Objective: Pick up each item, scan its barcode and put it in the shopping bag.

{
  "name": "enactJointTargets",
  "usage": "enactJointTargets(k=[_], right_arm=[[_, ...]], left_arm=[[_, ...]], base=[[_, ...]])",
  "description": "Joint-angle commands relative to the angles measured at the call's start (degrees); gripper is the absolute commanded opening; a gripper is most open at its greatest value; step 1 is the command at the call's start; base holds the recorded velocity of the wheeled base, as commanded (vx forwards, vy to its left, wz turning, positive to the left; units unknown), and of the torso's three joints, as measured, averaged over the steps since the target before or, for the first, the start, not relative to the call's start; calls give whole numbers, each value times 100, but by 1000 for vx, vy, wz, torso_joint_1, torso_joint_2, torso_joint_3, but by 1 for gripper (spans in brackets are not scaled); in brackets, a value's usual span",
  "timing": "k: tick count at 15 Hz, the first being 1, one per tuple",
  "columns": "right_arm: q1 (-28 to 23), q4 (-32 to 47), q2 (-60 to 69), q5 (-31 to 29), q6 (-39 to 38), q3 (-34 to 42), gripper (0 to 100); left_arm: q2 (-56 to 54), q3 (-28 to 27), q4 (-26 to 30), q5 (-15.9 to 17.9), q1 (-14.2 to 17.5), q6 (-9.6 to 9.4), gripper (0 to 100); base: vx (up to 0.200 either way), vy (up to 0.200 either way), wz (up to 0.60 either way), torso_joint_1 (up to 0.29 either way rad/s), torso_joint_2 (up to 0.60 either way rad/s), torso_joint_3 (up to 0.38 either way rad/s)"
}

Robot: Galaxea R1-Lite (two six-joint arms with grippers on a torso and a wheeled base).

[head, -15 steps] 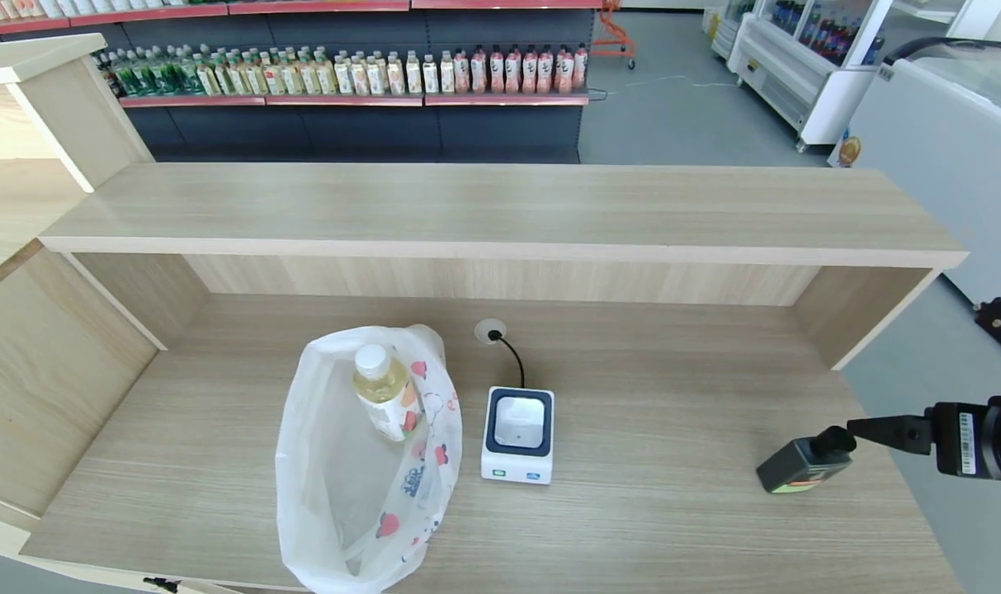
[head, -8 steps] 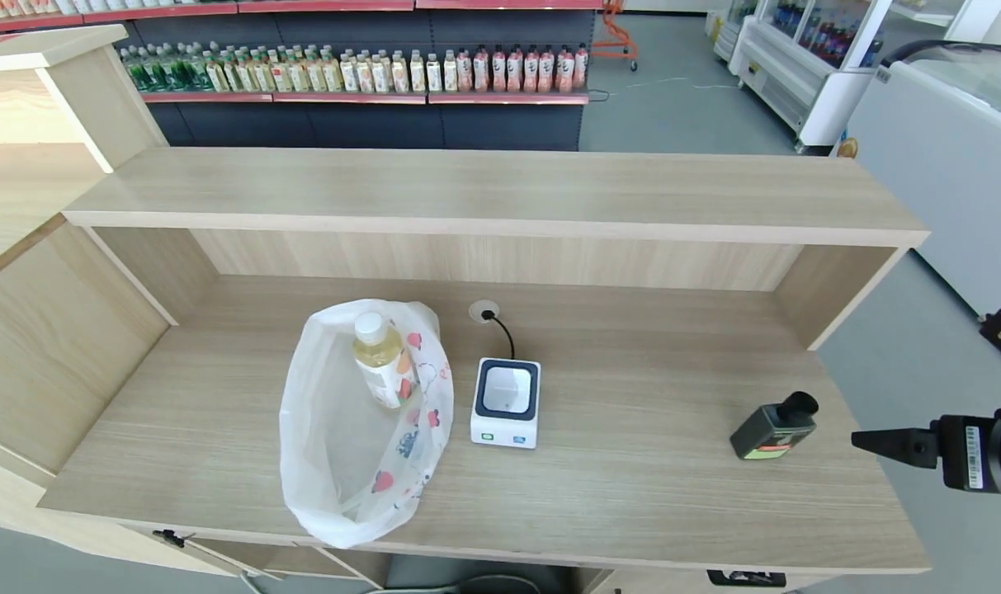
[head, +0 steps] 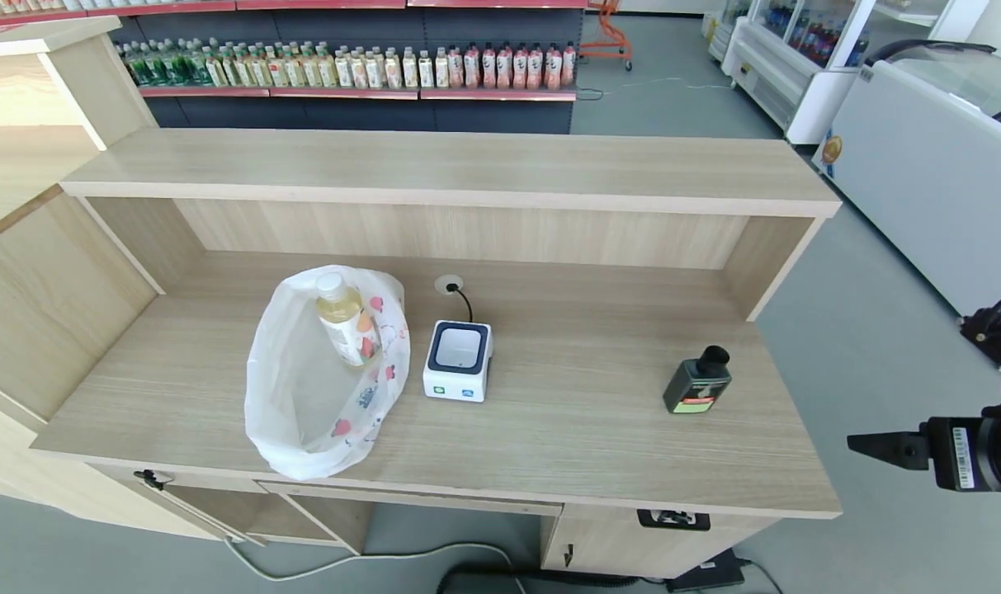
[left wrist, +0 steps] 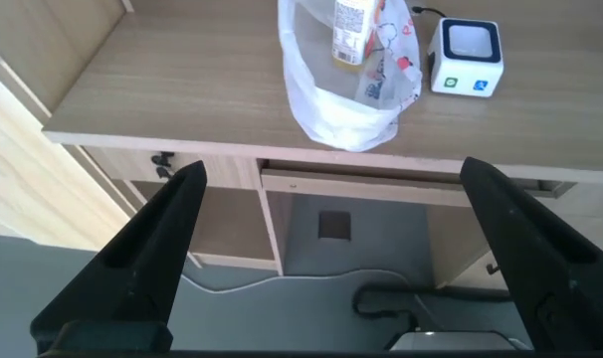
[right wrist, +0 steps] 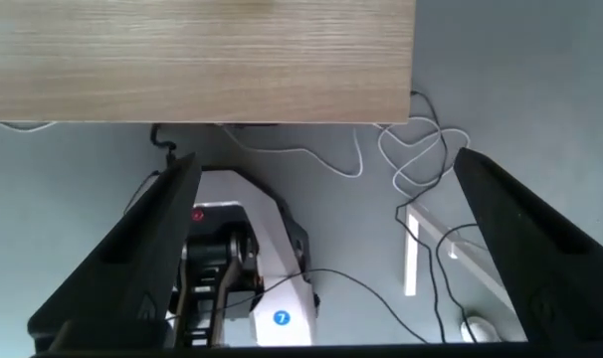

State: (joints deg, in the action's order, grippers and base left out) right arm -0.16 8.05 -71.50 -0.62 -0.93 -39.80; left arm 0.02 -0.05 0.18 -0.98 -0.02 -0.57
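Observation:
A white printed shopping bag (head: 302,404) lies open on the wooden counter (head: 566,437), with a pale yellow drink bottle (head: 343,326) upright inside it. The white barcode scanner (head: 458,360) sits just right of the bag. A small dark bottle with a black cap (head: 698,384) stands alone near the counter's right end. My right gripper (head: 875,450) hangs open and empty off the counter's right end, higher than the dark bottle. In the left wrist view my left gripper (left wrist: 333,174) is open and empty, out in front of the counter's front edge, below the bag (left wrist: 346,89) and scanner (left wrist: 466,58).
A raised ledge (head: 450,169) and side walls enclose the counter's back and ends. The scanner's cable (head: 465,304) runs into a hole behind it. Drink shelves (head: 360,70) stand beyond, freezers (head: 921,157) at the right. Loose cables (right wrist: 411,149) lie on the floor under the counter's edge.
The whole head view has shifted as the camera drew back from the counter. My right gripper, which was at the dark bottle's cap, is now clear of it, off the counter's end.

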Motion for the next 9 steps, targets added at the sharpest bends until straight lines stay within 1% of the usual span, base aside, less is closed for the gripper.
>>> enactJointTargets(k=[1,3,4,6,8,9], right_arm=[[-46,13,-128,-17,154,8,100],[-309,4,-295,-26,682,8,100],[-459,-58,-444,-17,1147,-10,100],[-432,-110,-681,89,1420,-89,100],[-134,-268,-1050,695,1429,-221,100],[-19,-444,-1305,844,1455,-300,100]], left_arm=[[-2,-4,-1,1,2,-4,100],[-2,-4,-1,1,2,-4,100],[-2,-4,-1,1,2,-4,100],[-2,-4,-1,1,2,22,100],[-2,-4,-1,1,2,13,100],[-2,-4,-1,1,2,13,100]], base=[[0,-200,0,12,2,-2],[0,-200,0,5,5,-2],[0,-200,0,2,2,12],[0,0,0,0,0,0],[0,0,0,0,0,0],[0,0,0,0,0,0]])
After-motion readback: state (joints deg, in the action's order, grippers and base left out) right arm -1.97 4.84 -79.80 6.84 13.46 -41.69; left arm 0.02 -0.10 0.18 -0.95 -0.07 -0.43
